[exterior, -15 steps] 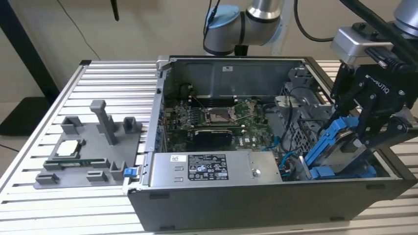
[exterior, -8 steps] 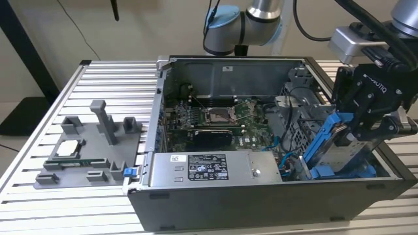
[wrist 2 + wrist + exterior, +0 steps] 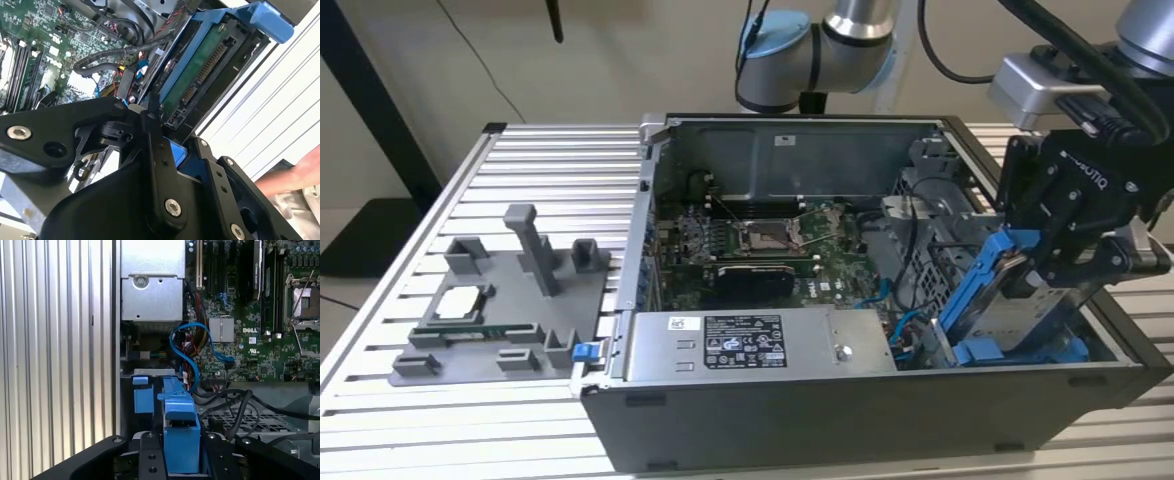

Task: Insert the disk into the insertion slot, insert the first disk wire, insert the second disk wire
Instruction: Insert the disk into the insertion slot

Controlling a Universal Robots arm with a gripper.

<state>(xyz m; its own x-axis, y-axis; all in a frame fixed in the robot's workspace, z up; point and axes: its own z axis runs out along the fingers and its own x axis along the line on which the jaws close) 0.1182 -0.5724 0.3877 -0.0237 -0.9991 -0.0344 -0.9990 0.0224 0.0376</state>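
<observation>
My gripper [image 3: 1070, 268] is shut on the disk [image 3: 1014, 318], a silver drive in a bright blue carrier, held tilted on edge over the front corner of the open computer case at the exterior view's right. Its lower end reaches into the insertion slot [image 3: 1058, 352], a grey bay with blue tabs. In the second wrist view the disk [image 3: 200, 75] shows its green board and connector. The first wrist view looks along the blue carrier [image 3: 180, 425] between my fingers [image 3: 150, 460]. A blue wire [image 3: 192, 352] and black wires [image 3: 235, 410] lie loose beside the bay.
The silver power-supply box [image 3: 754, 345] lies along the case front, with the motherboard [image 3: 774, 240] behind it. A perforated metal cage [image 3: 250, 422] sits by the bay. A grey fixture plate [image 3: 494, 310] rests on the slatted table. A person's hand [image 3: 300, 175] is outside the case.
</observation>
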